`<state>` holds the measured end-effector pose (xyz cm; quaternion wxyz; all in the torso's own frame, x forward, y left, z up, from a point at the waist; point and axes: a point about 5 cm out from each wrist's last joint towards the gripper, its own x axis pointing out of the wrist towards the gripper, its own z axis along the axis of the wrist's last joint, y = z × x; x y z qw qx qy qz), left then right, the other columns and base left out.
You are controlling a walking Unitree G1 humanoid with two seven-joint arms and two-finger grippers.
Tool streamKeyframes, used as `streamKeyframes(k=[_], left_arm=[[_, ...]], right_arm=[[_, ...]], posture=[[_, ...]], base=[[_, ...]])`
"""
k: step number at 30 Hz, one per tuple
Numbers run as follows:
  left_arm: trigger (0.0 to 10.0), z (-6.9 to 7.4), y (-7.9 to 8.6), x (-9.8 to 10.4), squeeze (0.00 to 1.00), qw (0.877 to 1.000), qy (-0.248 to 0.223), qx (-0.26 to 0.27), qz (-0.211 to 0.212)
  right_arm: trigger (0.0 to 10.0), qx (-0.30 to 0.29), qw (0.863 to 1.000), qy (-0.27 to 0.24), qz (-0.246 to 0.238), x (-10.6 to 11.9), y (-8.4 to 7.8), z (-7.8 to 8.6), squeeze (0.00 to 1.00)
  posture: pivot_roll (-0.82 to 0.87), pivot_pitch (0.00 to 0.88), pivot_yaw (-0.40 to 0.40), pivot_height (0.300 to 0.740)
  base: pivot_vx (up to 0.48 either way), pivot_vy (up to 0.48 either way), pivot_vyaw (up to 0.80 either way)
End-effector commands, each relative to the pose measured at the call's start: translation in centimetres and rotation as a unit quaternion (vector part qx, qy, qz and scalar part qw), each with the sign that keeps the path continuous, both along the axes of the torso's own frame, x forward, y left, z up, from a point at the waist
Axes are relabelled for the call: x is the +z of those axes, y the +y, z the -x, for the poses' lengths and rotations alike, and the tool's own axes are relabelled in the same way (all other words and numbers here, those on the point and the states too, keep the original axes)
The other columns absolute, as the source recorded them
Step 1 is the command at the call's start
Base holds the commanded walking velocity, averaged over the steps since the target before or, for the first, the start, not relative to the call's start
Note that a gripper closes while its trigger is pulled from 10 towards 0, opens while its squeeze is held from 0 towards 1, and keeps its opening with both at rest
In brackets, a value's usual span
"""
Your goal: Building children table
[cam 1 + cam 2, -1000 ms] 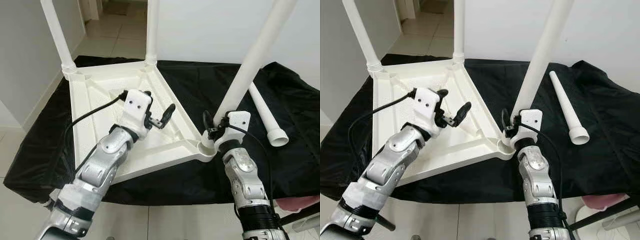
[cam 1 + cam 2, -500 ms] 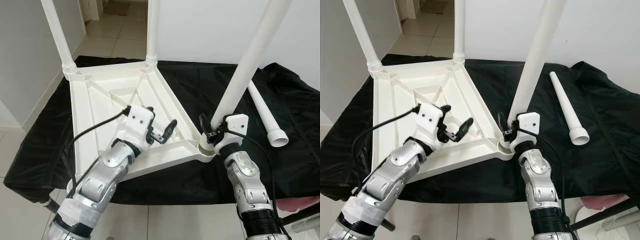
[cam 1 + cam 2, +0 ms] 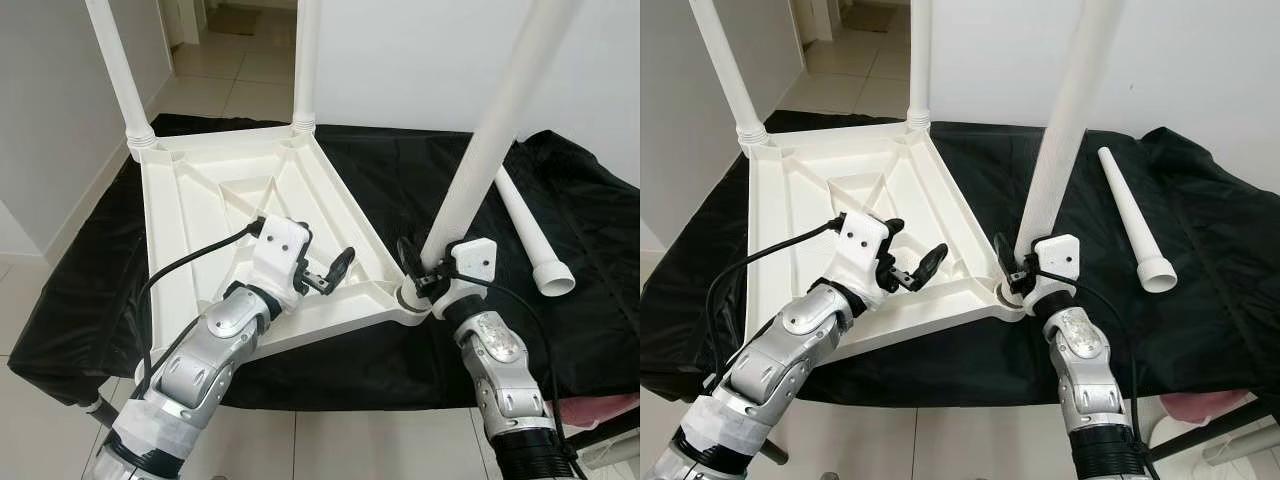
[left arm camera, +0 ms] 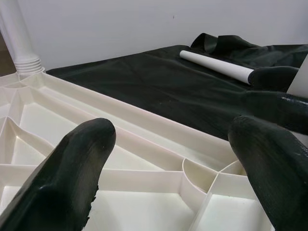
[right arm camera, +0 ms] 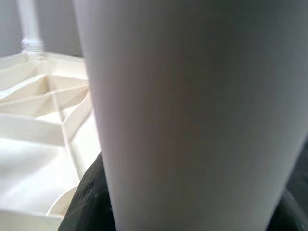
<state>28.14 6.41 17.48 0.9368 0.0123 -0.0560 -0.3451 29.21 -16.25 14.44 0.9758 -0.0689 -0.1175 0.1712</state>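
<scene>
A white plastic tabletop (image 3: 200,210) lies upside down on a black cloth. Two white legs (image 3: 116,70) (image 3: 305,60) stand in its far corners. A third leg (image 3: 490,140) rises from the near right corner socket (image 3: 410,298), leaning slightly right. My right gripper (image 3: 428,272) is shut on that leg's base, and the leg (image 5: 192,120) shows very close in the right wrist view. My left gripper (image 3: 325,262) hovers open just above the ribbed underside near the front edge, holding nothing. Its fingers (image 4: 82,173) frame the ribs and the corner socket.
A loose white leg (image 3: 530,235) lies on the black cloth (image 3: 600,300) to the right of the tabletop. The cloth-covered surface ends at a front edge near me, with tiled floor (image 3: 230,70) and white walls beyond. Something pink (image 3: 600,408) sits low at the right.
The leg in my right gripper has swung closer to upright over the corner socket. My left gripper has come down and back toward the tabletop's front edge, still open.
</scene>
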Motion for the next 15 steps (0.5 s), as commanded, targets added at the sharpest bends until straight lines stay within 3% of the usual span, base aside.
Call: streamKeyframes(k=[1,10,15], left_arm=[[10.0,0.4,-0.4,0.0,0.00,0.998,0.002,-0.055,-0.008],[10.0,-0.5,0.5,0.5,0.00,0.999,-0.003,-0.039,-0.030],[10.0,-1.0,1.2,0.9,0.00,0.999,-0.010,-0.027,-0.035]], right_arm=[[10.0,0.010,0.999,0.033,0.017,-1.4,-0.1,0.1,0.00],[10.0,0.048,0.998,0.029,0.033,-1.1,0.4,-0.4,0.00],[10.0,0.063,0.997,0.039,0.016,-1.5,0.6,-0.2,0.00]], posture=[[0.01,0.004,-0.048,0.740],[0.01,0.007,-0.045,0.740],[0.01,0.009,-0.045,0.740]], base=[[0.000,0.000,0.00],[0.000,0.000,0.00],[0.000,0.000,0.00]])
